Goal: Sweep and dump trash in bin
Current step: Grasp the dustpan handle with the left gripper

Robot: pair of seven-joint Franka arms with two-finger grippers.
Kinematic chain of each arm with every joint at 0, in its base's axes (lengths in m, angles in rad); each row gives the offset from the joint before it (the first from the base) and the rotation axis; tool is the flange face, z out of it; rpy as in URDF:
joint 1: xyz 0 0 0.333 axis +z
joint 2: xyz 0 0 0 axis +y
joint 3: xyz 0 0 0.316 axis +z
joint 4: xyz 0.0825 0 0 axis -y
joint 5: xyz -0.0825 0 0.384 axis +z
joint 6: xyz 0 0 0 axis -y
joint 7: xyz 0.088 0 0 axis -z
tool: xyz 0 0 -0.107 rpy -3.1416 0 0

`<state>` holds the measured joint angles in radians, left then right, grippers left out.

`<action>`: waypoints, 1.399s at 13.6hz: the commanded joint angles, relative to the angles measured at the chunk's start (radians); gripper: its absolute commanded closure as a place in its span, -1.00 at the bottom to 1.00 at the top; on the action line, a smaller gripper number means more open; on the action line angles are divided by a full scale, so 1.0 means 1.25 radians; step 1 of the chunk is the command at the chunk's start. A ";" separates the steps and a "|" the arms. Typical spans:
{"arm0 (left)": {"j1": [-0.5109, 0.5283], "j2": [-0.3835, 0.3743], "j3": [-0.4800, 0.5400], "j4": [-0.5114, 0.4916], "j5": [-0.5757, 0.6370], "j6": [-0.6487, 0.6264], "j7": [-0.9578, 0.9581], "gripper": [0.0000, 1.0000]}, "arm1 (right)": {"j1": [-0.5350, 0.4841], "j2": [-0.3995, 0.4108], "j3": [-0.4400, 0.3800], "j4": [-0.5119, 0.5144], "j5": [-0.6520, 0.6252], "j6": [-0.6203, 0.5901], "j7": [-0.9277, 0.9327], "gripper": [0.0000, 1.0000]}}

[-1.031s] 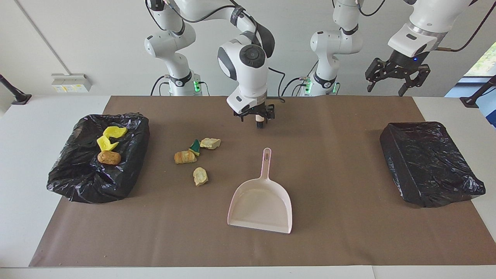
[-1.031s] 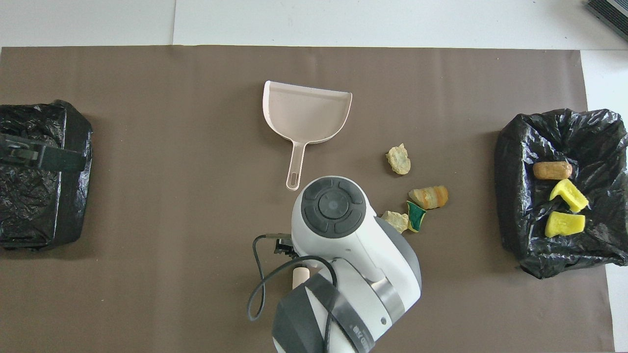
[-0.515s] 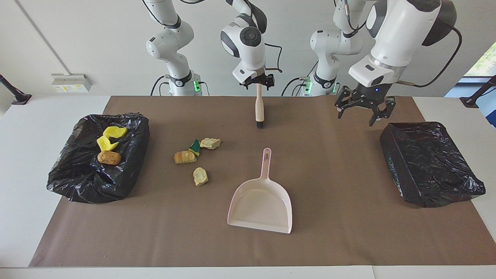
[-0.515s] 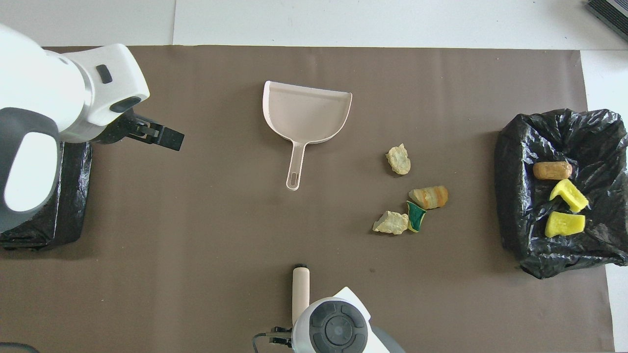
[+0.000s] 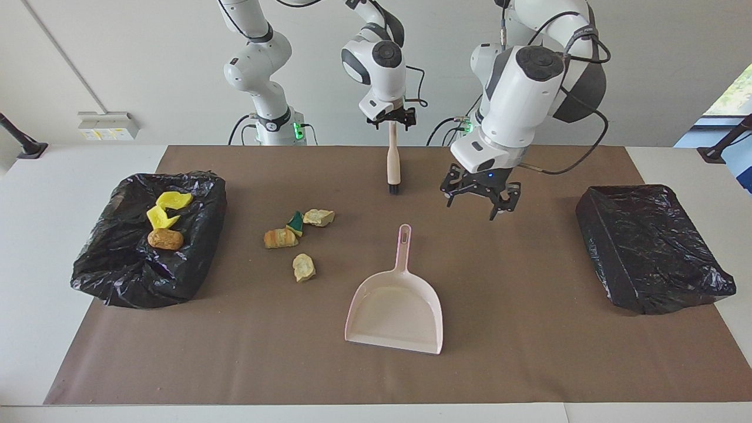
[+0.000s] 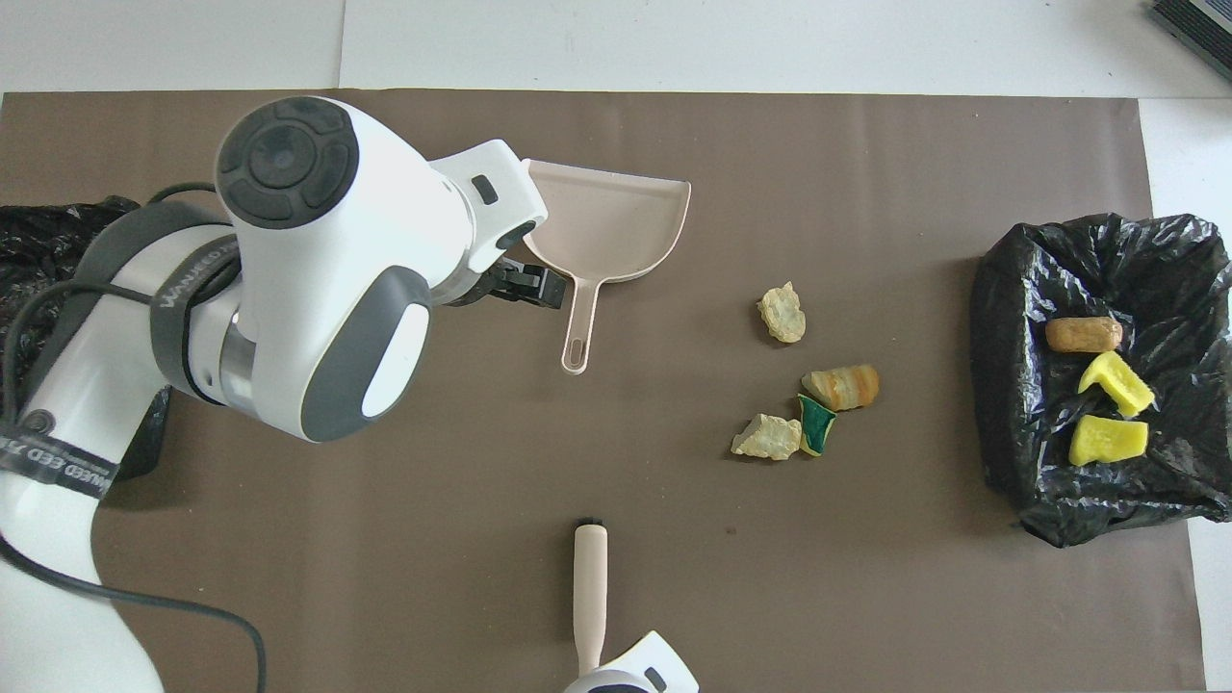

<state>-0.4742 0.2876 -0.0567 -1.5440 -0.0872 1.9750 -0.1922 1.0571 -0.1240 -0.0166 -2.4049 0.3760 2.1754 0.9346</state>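
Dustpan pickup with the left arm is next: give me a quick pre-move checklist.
1. Left gripper open: ok, fingers spread, nothing held.
2. Left gripper lined up on the dustpan handle: not ok, it hangs off to the side, above the mat and toward the left arm's end.
3. Dustpan handle unobstructed: ok, nothing lies on or against it.
4. Right gripper holds the brush: not ok, it is open and the brush lies on the mat.
5. Loose trash: not ok, four lumps lie on the mat beside the bin.
6. Bin ready: ok, open top, three lumps inside.
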 commanded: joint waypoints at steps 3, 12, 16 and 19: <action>-0.056 0.062 0.014 -0.037 -0.012 0.123 -0.104 -1.00 | 0.040 0.029 -0.003 -0.038 0.018 0.071 0.005 -1.00; -0.089 0.143 0.017 -0.122 -0.003 0.301 -0.139 -1.00 | 0.042 0.028 -0.003 -0.031 0.016 0.049 0.006 1.00; -0.088 0.153 0.018 -0.112 0.001 0.306 -0.159 -1.00 | 0.038 0.011 -0.005 -0.028 0.006 0.017 0.007 1.00; -0.088 0.163 0.025 -0.094 0.002 0.302 -0.162 -0.59 | 0.005 -0.050 -0.010 -0.029 -0.034 -0.060 0.013 1.00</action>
<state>-0.5716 0.4755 -0.0426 -1.6869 -0.0879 2.3461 -0.3762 1.1009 -0.1067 -0.0245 -2.4343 0.3679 2.1751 0.9354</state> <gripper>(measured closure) 0.035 0.736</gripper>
